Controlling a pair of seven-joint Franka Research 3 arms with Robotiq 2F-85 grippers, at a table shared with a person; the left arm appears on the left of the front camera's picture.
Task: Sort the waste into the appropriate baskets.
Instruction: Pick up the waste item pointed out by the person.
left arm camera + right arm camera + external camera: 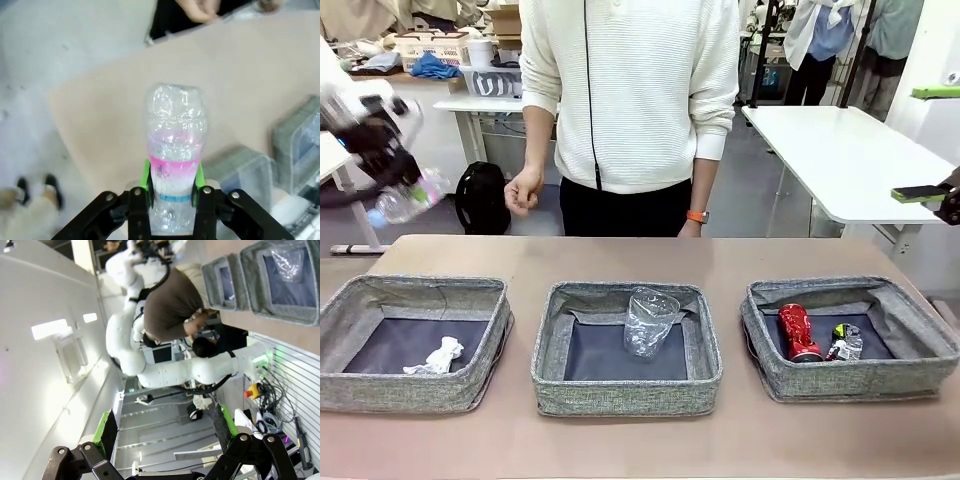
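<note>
We see our left gripper [172, 192] with its fingers [145, 182] clamped on a clear plastic bottle with a pink band [175, 157], the green pads pressing its lower body from both sides. In the front view that gripper [388, 165] is raised at the far left, off the edge of the desk [640, 440], with the bottle [408, 200] hanging tilted below it.

Our right gripper [165, 432] has its fingers [105, 432] wide apart with nothing between them; its camera looks sideways across the room, and at the front view's right edge we see its green pads [923, 193] high above the desk.

Three baskets stand in a row on the desk. The left basket [340, 310] holds a white paper wad [438, 357]. The middle basket [705, 350] holds a clear plastic cup [649, 320], leaning against the back wall. The right basket [920, 320] holds a red drink can [797, 332] and, just beside it, a silver-black can [844, 343].

A person [630, 90] in a white sweater stands at the far side, one hand [523, 190] loosely curled near the desk edge.
</note>
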